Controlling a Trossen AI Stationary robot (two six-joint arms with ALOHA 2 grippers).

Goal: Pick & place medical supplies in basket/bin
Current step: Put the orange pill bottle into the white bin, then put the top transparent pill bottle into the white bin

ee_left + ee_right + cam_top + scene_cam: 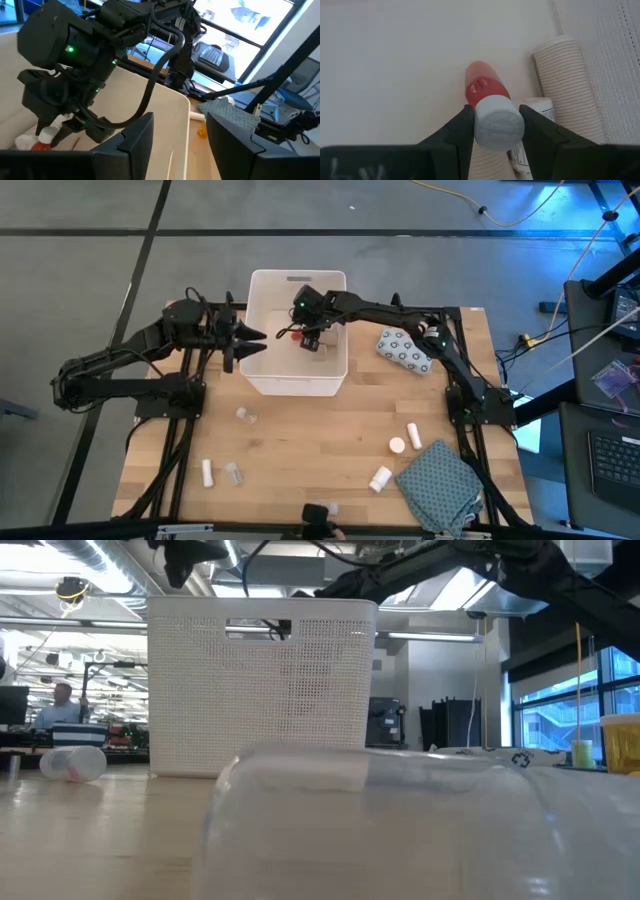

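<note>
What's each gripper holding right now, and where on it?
Right gripper pinches the red bottle at its white cap, over the bin. Left gripper stands open at the bin's left wall, holding nothing.

Your arms (130, 370) are matte black with looping black cables, a green light glowing on each wrist.

The right gripper (312, 340) hangs inside the bin (262, 375), a bottle (487, 107) between its fingers — a roll (567, 82) beside it; the left gripper (250, 337) sits at the bin's left wall.
</note>
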